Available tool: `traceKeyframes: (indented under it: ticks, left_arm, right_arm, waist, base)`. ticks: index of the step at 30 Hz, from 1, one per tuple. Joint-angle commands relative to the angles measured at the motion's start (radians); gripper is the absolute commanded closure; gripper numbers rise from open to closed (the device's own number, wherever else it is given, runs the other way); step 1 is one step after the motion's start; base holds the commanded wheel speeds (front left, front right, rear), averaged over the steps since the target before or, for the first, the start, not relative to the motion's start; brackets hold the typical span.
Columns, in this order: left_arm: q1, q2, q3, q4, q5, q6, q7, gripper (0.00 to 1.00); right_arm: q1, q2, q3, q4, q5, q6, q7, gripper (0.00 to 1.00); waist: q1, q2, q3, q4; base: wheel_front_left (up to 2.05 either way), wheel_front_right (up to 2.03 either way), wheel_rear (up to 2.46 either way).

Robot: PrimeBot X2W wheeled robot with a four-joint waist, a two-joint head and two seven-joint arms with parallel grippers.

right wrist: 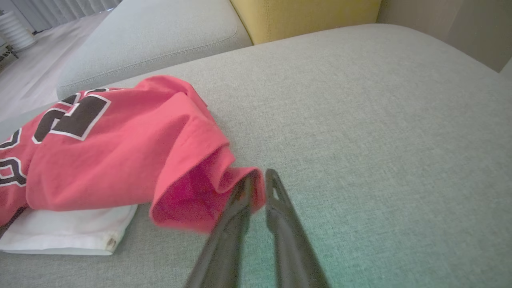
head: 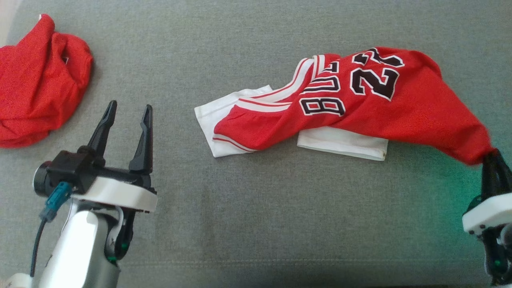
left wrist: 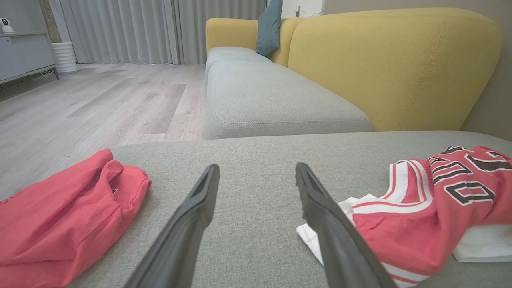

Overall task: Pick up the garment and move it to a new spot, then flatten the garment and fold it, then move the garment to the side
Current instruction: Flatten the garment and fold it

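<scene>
The garment point(head: 400, 108) is a red jersey with white trim and black numbers, lying crumpled across the grey cushion at centre right. My right gripper point(head: 490, 158) is at the jersey's right end, shut on a pinch of its red hem, which is lifted slightly off the cushion. In the right wrist view the fingers point(right wrist: 240, 200) close on a fold of the garment point(right wrist: 120, 160). My left gripper point(head: 130, 108) hovers open at the lower left, well clear of the jersey, with nothing between its fingers point(left wrist: 192, 212). The garment point(left wrist: 420, 216) lies to its right.
A folded white cloth point(head: 344, 144) lies under the jersey. Another crumpled red garment point(head: 36, 84) sits at the far left of the grey cushion point(head: 256, 200). The yellow sofa back point(left wrist: 392, 64) rises beyond, with wooden floor point(left wrist: 100, 104) off the left edge.
</scene>
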Motion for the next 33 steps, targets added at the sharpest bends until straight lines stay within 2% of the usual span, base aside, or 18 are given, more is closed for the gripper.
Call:
traceKeyframes:
  ticks: [1, 6, 12, 21, 33]
  left_arm:
    - [-0.008, 0.023, 0.039, -0.032, 0.005, 0.006, -0.007, 0.00]
    - [0.003, 0.029, 0.043, -0.033, 0.004, 0.010, -0.008, 0.00]
    - [0.034, 0.032, 0.052, -0.041, 0.002, 0.026, -0.008, 0.00]
    - [0.080, 0.037, 0.042, -0.058, 0.003, 0.040, 0.002, 0.00]
    - [0.098, 0.046, 0.032, -0.080, -0.001, 0.051, 0.017, 0.00]
  right_arm:
    - [-0.005, -0.006, 0.023, -0.034, 0.011, -0.001, -0.019, 0.00]
    - [0.029, -0.006, 0.052, -0.063, 0.030, -0.001, -0.105, 0.00]
    - [0.076, -0.006, 0.155, -0.185, 0.003, -0.001, -0.226, 0.00]
    - [0.090, -0.006, 0.296, -0.246, -0.031, -0.001, -0.225, 0.00]
    - [0.097, -0.006, 0.309, -0.239, -0.025, -0.001, -0.219, 0.00]
  waist:
    - [0.0000, 0.0000, 0.000, -0.002]
    - [0.0000, 0.0000, -0.010, -0.009]
    - [0.0000, 0.0000, -0.046, -0.008]
    - [0.0000, 0.0000, -0.096, 0.003]
    - [0.0000, 0.0000, -0.104, 0.014]
  base:
    - [0.00, 0.00, 0.00]
    - [0.00, 0.00, 0.00]
    - [0.00, 0.00, 0.00]
    - [0.00, 0.00, 0.00]
    - [0.00, 0.00, 0.00]
